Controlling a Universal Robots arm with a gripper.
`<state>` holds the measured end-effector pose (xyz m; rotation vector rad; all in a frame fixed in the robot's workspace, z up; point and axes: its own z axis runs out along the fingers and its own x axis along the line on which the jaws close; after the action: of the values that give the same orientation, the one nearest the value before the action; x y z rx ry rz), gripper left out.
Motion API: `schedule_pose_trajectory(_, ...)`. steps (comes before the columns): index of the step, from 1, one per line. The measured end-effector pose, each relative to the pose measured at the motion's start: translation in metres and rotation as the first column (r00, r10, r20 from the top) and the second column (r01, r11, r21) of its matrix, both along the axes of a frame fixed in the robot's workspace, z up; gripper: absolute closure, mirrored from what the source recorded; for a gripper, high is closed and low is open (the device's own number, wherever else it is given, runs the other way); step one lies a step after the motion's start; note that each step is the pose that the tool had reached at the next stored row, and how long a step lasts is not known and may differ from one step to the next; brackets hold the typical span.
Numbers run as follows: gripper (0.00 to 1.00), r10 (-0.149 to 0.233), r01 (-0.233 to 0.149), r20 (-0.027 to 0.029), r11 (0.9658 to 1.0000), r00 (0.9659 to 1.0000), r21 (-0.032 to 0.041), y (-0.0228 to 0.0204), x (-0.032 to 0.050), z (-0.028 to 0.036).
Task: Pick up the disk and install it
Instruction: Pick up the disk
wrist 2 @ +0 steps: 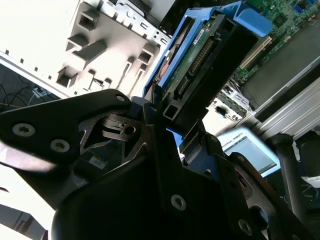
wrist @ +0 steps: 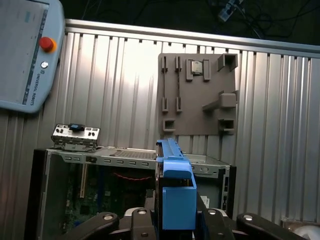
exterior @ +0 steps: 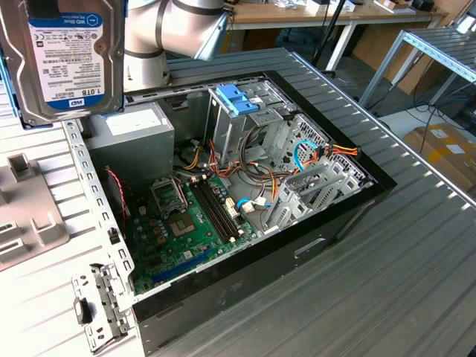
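Clenched in black gripper [wrist 2: 172,127]: flat silver blue-railed disk [exterior: 71,56], long axis straight out from jaws; blue-topped metal cage [exterior: 236,100] to the exterior view's right

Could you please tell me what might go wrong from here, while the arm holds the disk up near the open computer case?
1. The gripper seems to hold the disk by one end, so it might tilt or slip.
2. Loose cables lie beside the drive cage; they could snag the disk's blue rails.
3. The motherboard lies exposed in the case; a dropped disk could strike it.
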<state>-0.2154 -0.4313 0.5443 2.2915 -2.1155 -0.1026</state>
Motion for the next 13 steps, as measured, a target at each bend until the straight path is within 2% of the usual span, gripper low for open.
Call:
schedule_pose_trajectory(3, 0.63, 0.000, 0.000, -0.0033, 1.0000, 1.0000, 0.0000, -0.0013, 0.0088, -0.0004)
schedule_pose_trajectory(13, 0.63, 0.000, 0.000, -0.0103, 1.0000, 0.9999, 0.0001, -0.0034, 0.0266, -0.0014)
